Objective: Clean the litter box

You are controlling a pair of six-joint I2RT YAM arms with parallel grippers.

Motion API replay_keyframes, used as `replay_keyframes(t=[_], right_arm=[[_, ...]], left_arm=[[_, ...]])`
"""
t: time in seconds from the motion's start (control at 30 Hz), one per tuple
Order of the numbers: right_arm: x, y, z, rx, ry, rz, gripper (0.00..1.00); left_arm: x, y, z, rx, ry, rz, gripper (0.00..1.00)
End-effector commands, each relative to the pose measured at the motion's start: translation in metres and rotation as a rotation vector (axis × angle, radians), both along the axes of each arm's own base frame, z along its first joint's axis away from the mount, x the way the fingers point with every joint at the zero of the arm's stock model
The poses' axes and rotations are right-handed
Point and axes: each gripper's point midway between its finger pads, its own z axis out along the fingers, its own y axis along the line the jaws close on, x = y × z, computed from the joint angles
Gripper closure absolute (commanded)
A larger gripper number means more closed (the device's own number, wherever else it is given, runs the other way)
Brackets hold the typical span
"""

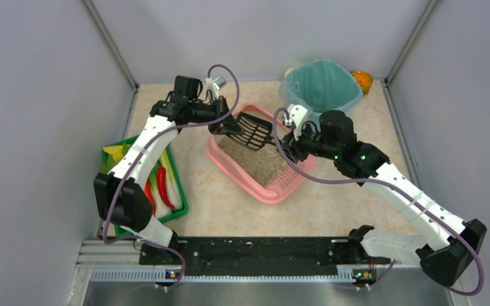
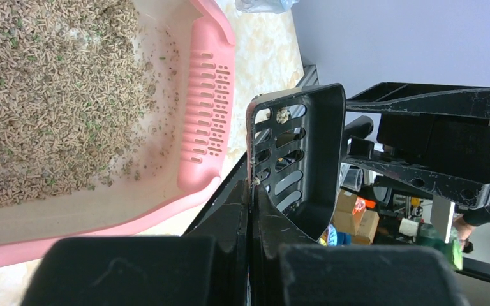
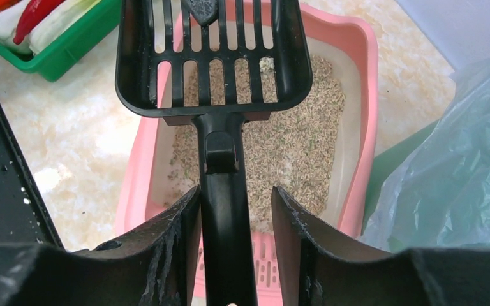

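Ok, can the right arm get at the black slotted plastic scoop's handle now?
Probably yes: the handle already lies between the right end effector's fingers, nothing blocking; the left end effector pinches the scoop's rim.

pink litter box [image 1: 287, 182] lies flat and diagonal, beige pellets inside, slotted ledge at its near-right end.

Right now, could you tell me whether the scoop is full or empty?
Almost empty: the scoop holds just one small pale clump; the litter shows through its other slots.
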Motion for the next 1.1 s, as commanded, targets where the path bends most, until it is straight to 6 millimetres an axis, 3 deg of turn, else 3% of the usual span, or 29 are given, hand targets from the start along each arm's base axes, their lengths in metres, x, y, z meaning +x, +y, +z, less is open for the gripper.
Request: replay_keyframes(t=[0.0, 0.27, 0.4, 0.57, 0.63, 0.77, 1.07], right_arm=[[0.004, 0.002, 0.018, -0.015, -0.055, -0.006, 0.57], [0.001, 0.005, 0.012, -0.048, -0.053, 0.001, 0.59], [-0.001, 0.006, 0.012, -0.055, -0.049, 0.01, 0.71], [-0.008, 0.01, 0.015, -0.054, -0.021, 0.047, 0.99], [-0.013, 0.012, 0.019, -0.042, -0.007, 0.065, 1.0], [-0.017, 0.012, 0.027, -0.033, 0.041, 0.057, 1.0], [-0.029, 0.011, 0.048, 0.002, 0.087, 0.063, 1.0]], left_arm=[[-0.004, -0.005, 0.026, -0.05, -0.043, -0.031, 1.0], [-0.003, -0.006, 0.026, -0.055, -0.03, -0.026, 1.0], [-0.002, -0.006, 0.022, -0.05, -0.017, -0.021, 1.0], [0.004, -0.004, 0.017, -0.025, -0.02, 0.005, 1.0], [0.008, -0.001, 0.012, 0.012, -0.032, 0.031, 0.99], [0.021, 0.012, -0.004, 0.128, -0.069, 0.101, 0.64], [0.037, 0.025, -0.024, 0.24, -0.097, 0.163, 0.53]])
